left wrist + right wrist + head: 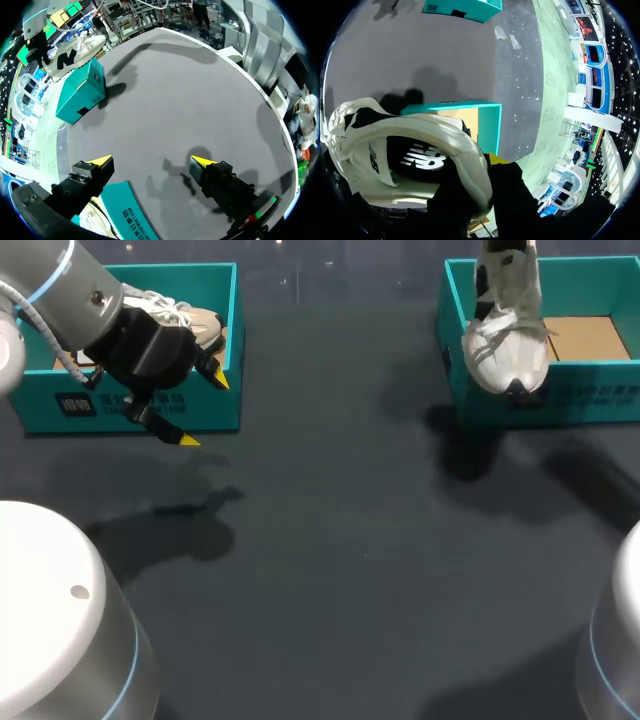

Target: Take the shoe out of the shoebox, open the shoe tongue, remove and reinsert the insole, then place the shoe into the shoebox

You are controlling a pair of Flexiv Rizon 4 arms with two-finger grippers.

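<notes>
Two views, right wrist and left wrist, show right claw (476,175) clamping shoe (420,131); overhead crops it

One dark table (330,570) carries two teal shoeboxes, the left box (225,412) and the right box (590,400). There are two white shoes, one at each box: the left shoe (195,328) and the right shoe (508,350). Two grippers show, the left gripper (151,160) and the right gripper (480,172); between them three yellow fingertips (100,161) are visible, two on the left gripper and one on the right. One arm, the left arm (70,290), is in plain sight from above, and two pale rounded housings (50,620) sit at the near corners
</notes>
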